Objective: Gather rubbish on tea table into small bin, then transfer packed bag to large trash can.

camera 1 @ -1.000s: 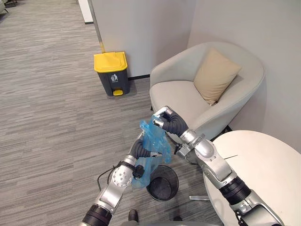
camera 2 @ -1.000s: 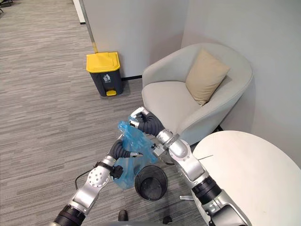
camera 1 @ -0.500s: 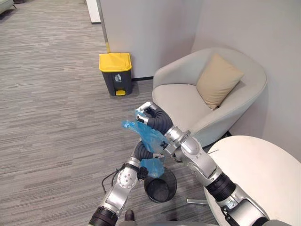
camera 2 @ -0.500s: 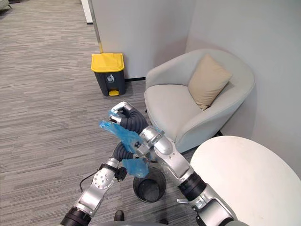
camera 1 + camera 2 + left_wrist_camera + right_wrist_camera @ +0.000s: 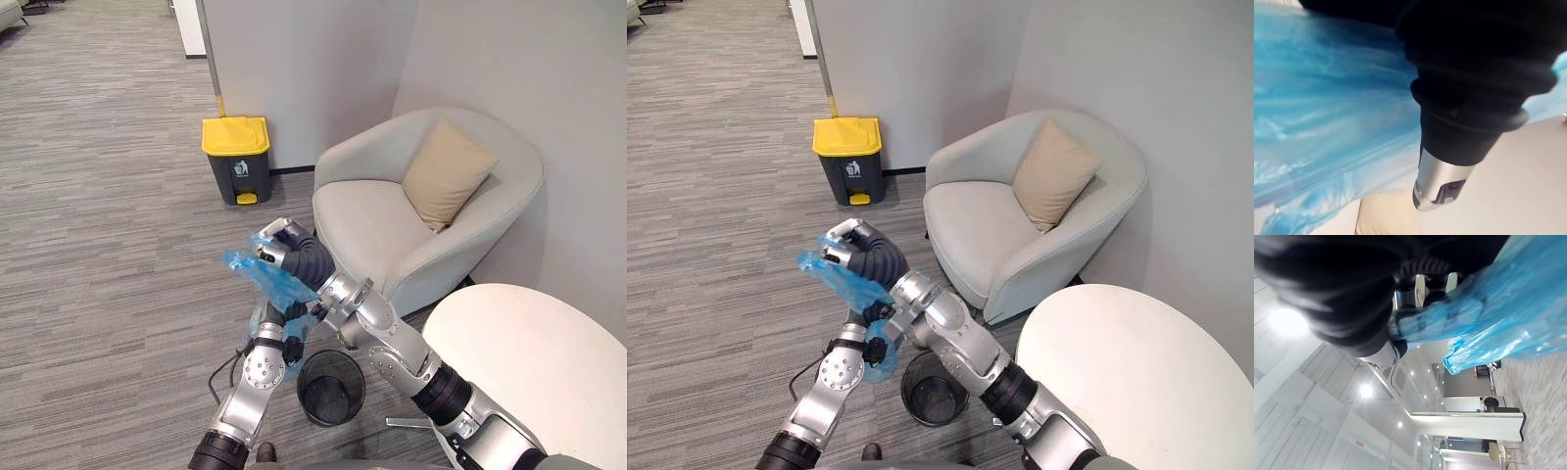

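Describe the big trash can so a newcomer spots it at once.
Start at the beige armchair in the corner and follow the wall to its left. The large trash can stands there on the grey carpet. Dark grey body with yellow lid and pedal, unlike the lidless black mesh small bin by the round table.

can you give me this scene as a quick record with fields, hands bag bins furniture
blue plastic bag: held in the air, out of the small bin
right hand: up high, curled round the bag's top
left hand: at the bag's lower part
small bin: black mesh basket, below the arms
large trash can: yellow lid shut
furniture: armchair with tan cushion, round white table
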{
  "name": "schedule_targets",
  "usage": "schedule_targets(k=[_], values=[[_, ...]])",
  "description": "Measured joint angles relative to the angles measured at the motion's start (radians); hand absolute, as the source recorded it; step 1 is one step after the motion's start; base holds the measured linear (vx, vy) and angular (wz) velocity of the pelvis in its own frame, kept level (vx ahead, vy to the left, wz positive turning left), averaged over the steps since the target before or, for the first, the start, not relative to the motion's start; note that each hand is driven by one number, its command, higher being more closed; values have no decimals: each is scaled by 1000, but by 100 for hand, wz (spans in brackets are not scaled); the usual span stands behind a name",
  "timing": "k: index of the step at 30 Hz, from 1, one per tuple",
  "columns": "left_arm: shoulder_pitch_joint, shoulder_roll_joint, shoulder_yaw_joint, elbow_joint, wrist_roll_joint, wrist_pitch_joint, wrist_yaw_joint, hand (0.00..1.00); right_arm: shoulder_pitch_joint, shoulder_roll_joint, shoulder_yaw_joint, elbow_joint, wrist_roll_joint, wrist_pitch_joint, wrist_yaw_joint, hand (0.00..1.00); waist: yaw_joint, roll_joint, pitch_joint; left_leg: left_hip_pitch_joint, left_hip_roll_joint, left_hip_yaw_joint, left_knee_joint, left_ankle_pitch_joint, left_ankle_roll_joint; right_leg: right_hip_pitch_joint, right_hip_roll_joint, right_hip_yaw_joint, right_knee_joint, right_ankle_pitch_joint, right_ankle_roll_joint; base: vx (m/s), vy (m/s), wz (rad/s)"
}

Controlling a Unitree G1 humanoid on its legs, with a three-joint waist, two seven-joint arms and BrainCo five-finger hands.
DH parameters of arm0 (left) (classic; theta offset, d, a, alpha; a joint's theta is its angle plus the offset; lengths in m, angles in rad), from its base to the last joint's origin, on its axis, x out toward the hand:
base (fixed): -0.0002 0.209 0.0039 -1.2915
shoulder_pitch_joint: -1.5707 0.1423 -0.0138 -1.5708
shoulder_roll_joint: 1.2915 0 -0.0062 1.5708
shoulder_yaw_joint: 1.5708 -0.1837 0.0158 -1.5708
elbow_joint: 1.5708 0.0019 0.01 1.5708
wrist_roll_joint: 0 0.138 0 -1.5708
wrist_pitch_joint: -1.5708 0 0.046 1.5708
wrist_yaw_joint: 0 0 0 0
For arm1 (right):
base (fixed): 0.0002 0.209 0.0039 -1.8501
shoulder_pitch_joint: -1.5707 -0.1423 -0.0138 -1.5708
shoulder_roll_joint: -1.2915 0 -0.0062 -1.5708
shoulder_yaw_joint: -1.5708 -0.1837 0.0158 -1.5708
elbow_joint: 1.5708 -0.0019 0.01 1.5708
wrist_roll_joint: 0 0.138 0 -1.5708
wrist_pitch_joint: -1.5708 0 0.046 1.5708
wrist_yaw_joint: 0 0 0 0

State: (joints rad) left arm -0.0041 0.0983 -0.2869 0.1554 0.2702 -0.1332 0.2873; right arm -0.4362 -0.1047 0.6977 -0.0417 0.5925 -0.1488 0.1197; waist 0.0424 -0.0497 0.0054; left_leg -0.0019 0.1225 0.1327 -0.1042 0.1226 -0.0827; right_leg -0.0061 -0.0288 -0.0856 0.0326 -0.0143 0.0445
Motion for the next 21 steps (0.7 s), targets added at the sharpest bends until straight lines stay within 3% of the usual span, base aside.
schedule_targets(k=[12, 18, 19, 21], values=[[-16, -1, 17, 57, -23, -3, -1, 100, 15, -2, 16, 0, 12, 1, -6, 100, -2, -5, -11, -1, 2, 3, 0, 0, 0, 0, -4, 4, -3, 1, -1, 0, 1, -1], [-13, 0, 13, 95, -45, -3, -8, 100, 45, -16, 14, 0, -89, 1, 11, 100, -5, -5, -11, -5, 4, 3, 0, 0, 0, 0, -3, 6, -3, 1, -2, 0, 0, 0], [-13, 1, 14, 97, -45, -3, -17, 100, 48, -19, 14, -3, -119, 1, 16, 0, -6, -4, -11, -5, 4, 4, 1, 0, 0, 0, -3, 7, -3, 1, -2, 0, 0, 0], [-13, 2, 14, 102, -60, -3, -25, 100, 54, -21, 11, -5, -175, -1, 16, 0, -6, -4, -11, -5, 4, 4, 1, -1, 0, 0, -3, 7, -3, 1, -2, 0, 0, 0]])
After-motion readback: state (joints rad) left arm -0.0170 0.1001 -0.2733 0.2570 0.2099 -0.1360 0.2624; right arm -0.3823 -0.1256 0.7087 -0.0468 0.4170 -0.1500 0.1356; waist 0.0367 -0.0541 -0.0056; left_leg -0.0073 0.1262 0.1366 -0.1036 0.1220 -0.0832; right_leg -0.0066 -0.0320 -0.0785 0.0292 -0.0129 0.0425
